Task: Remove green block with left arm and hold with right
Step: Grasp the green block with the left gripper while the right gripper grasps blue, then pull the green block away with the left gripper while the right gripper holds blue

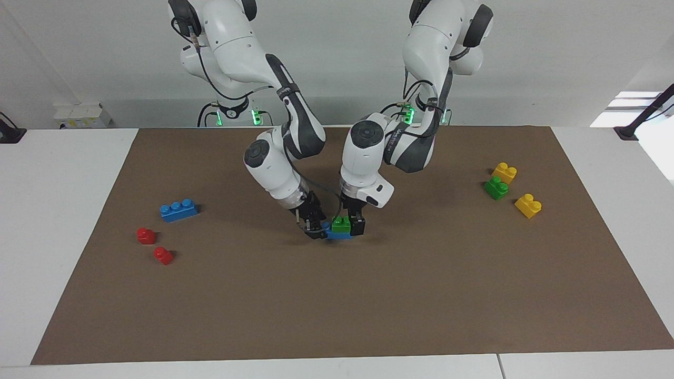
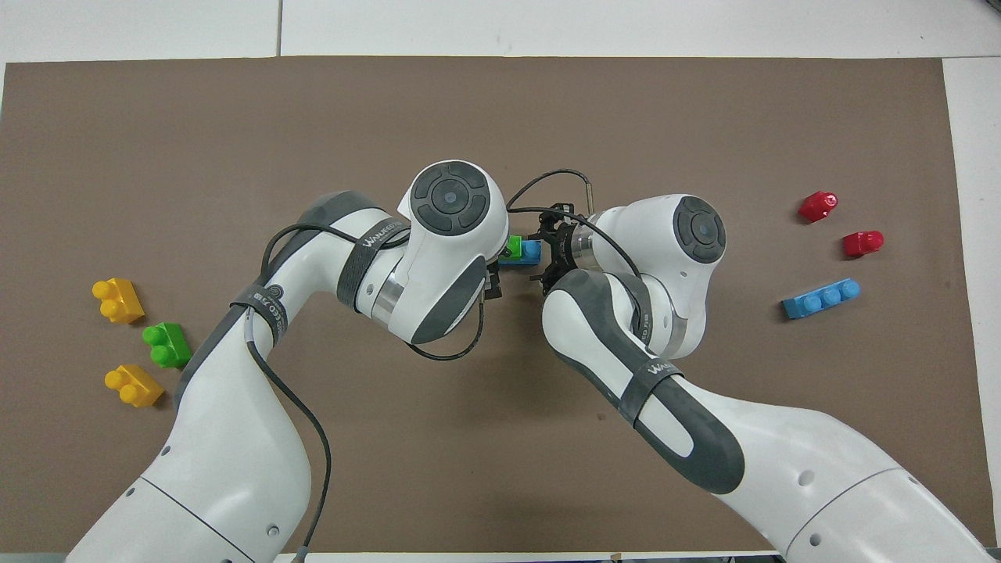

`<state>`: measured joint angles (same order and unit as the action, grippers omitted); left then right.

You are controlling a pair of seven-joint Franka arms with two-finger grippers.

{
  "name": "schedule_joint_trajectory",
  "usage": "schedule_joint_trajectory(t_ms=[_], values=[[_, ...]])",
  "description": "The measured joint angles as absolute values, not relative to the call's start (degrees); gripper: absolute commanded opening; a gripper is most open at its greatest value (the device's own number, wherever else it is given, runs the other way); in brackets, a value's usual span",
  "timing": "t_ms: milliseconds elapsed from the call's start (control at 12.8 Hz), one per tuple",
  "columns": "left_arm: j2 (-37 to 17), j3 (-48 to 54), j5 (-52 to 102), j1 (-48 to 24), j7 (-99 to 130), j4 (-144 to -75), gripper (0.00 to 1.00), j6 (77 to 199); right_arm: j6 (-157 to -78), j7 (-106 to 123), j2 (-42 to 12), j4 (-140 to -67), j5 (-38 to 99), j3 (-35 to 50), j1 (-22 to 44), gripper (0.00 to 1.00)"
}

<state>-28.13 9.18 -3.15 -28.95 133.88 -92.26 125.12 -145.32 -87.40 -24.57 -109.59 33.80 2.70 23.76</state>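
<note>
Catalogued on the brown mat covering the bench: at mid-mat stood a green block, studs up, seated on the end of a blue brick that lay toward the left arm's end of the bench. The left gripper was down at the green block with a dark finger just beside it toward the left arm's end; whether its fingers pressed the block or stood clear of it could not be told. The right gripper was low at the blue brick's other end, at or just short of the brick; whether it was open, closed or gripping could not be told. In the overhead view the green block and blue brick showed only as a small patch between the two wrists. Taking the green block as landmark, toward the right arm's end of the bench and well apart from it lay a blue three-stud brick and two small red pieces. Toward the left arm's end, also well apart from it, sat a cluster: a second green brick, with one yellow brick just beside it nearer the robots, and another yellow brick close by.
</note>
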Motion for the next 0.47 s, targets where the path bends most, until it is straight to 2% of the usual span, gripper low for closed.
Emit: schedule_joint_trajectory(t_ms=[234,468], values=[[-28.1,9.2,-3.2,-29.0,133.9,-92.3,1.0,125.2,-145.4,-87.4,-24.6,-109.6,33.8,2.7,23.8,0.0],[-28.1,9.2,-3.2,-29.0,134.4,-92.6,1.0,125.7,-145.6,-87.4,-24.6,-109.6,33.8,2.7,23.8,0.0]])
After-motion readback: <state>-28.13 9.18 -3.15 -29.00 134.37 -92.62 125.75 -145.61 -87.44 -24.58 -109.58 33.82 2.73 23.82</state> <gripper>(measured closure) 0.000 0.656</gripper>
